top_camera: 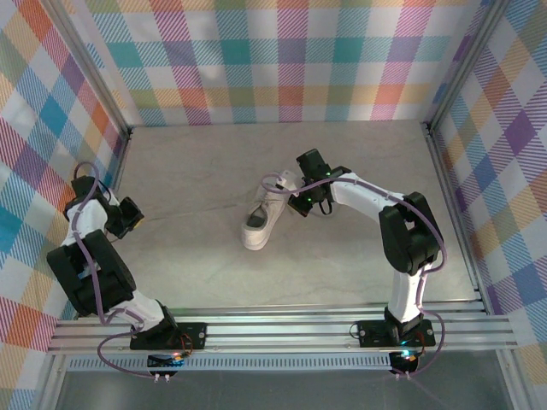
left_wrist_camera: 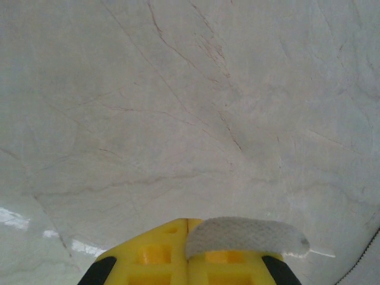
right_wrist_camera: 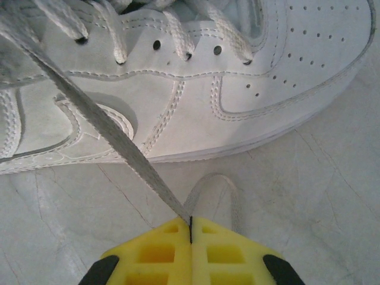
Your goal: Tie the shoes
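The white sneaker (top_camera: 261, 224) lies in the middle of the table, its toe toward the back right. Up close, the sneaker's side panel (right_wrist_camera: 237, 77) and eyelets fill the top of the right wrist view. My right gripper (top_camera: 301, 203) is at the shoe's right side. Its yellow jaws (right_wrist_camera: 190, 222) are shut on a white lace (right_wrist_camera: 89, 113) that runs taut up-left to the eyelets. A slack loop of lace (right_wrist_camera: 228, 190) rests on the table just past them. My left gripper (top_camera: 132, 218) is far left, near the wall. Its jaws (left_wrist_camera: 187, 222) are shut, and a short white lace end (left_wrist_camera: 243, 236) sticks out of the seam.
The pale marble-patterned tabletop (top_camera: 197, 171) is walled by checked panels (top_camera: 51, 128) on the left, back and right. A metal rail (top_camera: 282, 329) runs along the near edge by the arm bases. A purple cable (top_camera: 275, 179) arcs above the shoe's toe.
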You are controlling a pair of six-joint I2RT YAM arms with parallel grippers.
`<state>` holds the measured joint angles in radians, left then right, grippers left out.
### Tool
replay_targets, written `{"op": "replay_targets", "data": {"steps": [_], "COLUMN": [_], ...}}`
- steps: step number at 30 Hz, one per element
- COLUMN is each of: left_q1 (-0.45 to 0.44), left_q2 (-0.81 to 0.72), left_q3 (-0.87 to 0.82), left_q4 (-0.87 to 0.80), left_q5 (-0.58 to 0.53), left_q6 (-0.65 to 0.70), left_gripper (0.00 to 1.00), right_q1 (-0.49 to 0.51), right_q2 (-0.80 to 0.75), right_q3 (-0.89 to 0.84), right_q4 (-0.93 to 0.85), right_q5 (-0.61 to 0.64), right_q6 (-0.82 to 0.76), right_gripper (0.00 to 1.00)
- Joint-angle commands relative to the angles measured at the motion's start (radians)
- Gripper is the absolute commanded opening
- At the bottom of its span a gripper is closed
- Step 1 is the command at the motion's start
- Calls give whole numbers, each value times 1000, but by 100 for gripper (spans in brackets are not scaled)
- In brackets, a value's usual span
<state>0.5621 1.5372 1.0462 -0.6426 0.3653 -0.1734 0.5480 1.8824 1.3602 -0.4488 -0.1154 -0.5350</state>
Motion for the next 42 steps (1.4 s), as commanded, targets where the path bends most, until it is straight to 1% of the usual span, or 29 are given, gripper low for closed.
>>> {"op": "replay_targets", "data": {"steps": [1, 7, 14, 20, 22, 24, 26, 27, 29, 32, 37, 38, 39, 40, 41, 42], "left_q1": [50, 85, 99, 111, 111, 99, 53, 9, -85, -194, -315, -328, -339, -353, -368, -383], "left_q2": [-40, -73, -115, -138, -142, -143, -134, -133, -133, -115, -52, -43, -34, -25, -16, -8], "left_q3": [0, -14, -56, -86, -92, -92, -82, -85, -108, -153, -175, -175, -169, -157, -140, -123], "left_q4": [-22, -29, -35, -40, -46, -60, -92, -103, -101, -74, -79, -81, -86, -97, -110, -126], "left_q5": [-70, -94, -132, -147, -146, -128, -133, -144, -170, -211, -281, -289, -295, -309, -317, -328], "left_q6": [16, 22, 25, 20, 21, 23, 20, 8, -43, -124, -166, -164, -157, -143, -121, -100], "left_gripper": [0, 0, 0, 0, 0, 0, 0, 0, 0, 0, 0, 4, 13, 27, 35, 40], "right_q1": [-14, -16, -24, -41, -43, -42, -40, -38, -31, -30, -26, -26, -25, -25, -25, -25], "right_q2": [-21, -18, -5, 17, 37, 70, 122, 158, 224, 297, 375, 388, 397, 406, 416, 423], "right_q3": [-15, -21, -29, -23, 6, 50, 114, 151, 225, 313, 458, 482, 498, 515, 531, 545], "right_q4": [-44, -52, -57, -67, -87, -122, -163, -185, -222, -245, -289, -296, -297, -298, -301, -304], "right_q5": [51, 51, 45, 13, -5, -53, -87, -93, -98, -119, -151, -156, -159, -165, -171, -179], "right_q6": [3, 1, 15, 29, 40, 48, 68, 78, 93, 112, 111, 105, 101, 97, 94, 93], "right_gripper": [0, 0, 0, 0, 0, 0, 0, 0, 0, 0, 0, 0, 0, 0, 0, 0]}}
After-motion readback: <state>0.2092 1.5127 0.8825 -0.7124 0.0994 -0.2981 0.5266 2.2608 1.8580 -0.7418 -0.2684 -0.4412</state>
